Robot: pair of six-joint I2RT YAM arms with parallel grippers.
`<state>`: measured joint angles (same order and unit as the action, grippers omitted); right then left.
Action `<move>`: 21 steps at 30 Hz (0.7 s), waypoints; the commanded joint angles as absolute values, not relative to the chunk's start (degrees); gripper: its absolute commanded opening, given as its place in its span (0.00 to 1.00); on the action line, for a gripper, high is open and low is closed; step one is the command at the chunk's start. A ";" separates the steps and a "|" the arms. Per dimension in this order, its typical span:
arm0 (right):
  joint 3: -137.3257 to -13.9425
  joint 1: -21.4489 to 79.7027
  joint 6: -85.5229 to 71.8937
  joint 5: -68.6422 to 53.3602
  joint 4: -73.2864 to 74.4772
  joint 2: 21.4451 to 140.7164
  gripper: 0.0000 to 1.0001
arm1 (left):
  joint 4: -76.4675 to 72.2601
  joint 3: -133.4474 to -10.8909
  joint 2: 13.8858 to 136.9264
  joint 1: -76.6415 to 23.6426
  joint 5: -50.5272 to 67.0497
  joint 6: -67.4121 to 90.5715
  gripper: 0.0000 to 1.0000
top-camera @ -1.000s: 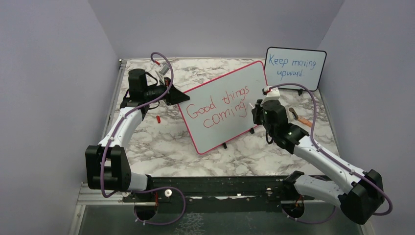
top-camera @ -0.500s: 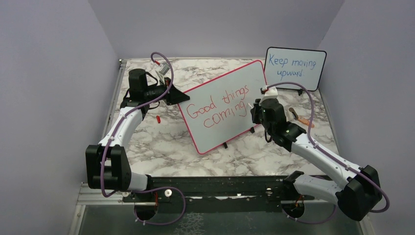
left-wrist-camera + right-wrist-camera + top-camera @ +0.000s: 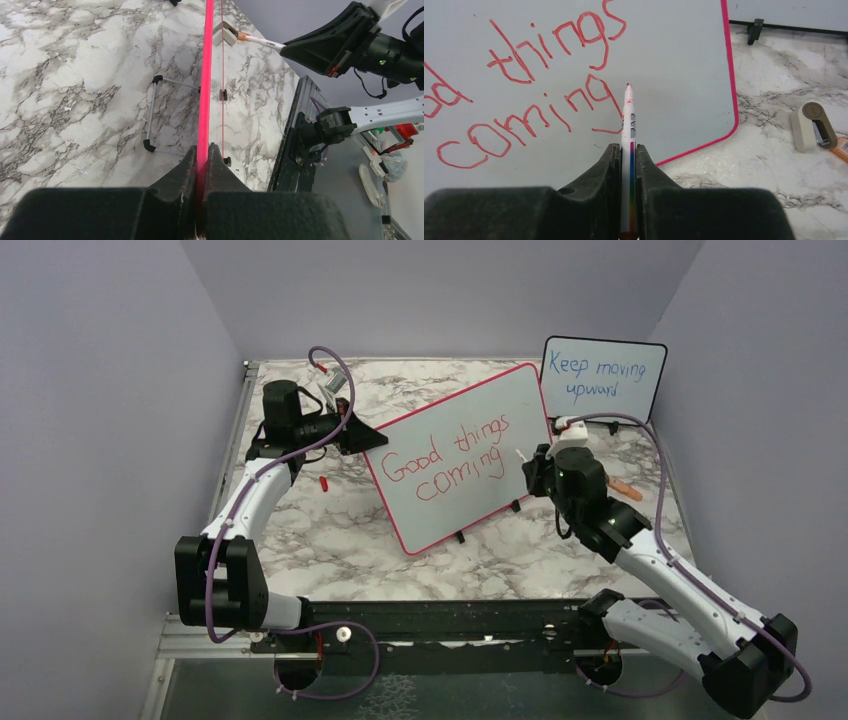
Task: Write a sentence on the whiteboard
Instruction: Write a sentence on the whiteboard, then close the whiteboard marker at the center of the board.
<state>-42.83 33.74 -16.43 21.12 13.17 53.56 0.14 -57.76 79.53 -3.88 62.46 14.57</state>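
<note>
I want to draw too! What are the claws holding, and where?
The left claw pinches the whiteboard by its red-pink edge. The right claw grips a marker by its back end.

sentence (image 3: pixel 524 80) start cropped, marker (image 3: pixel 628 125) rear hidden

We see the whiteboard (image 3: pixel 455 455) standing mid-table (image 3: pixel 330 540), with the sentence (image 3: pixel 445 460) on its near face. The left gripper (image 3: pixel 358 435) clamps the board's left edge. The right gripper (image 3: pixel 527 464) sits at the board's right side, gripping a pen (image 3: pixel 628 107) whose tip lies just right of the sentence's lower line; we cannot tell if it touches. A small board (image 3: pixel 603 378) stands behind, to the right. An eraser (image 3: pixel 811 125) lies right of the whiteboard, and a cap (image 3: pixel 323 482) lies to its left.
</note>
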 commanded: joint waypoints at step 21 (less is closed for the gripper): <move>-50.94 33.47 -12.68 25.76 28.74 38.25 0.01 | 20.09 -69.20 69.11 -4.92 32.29 13.98 0.79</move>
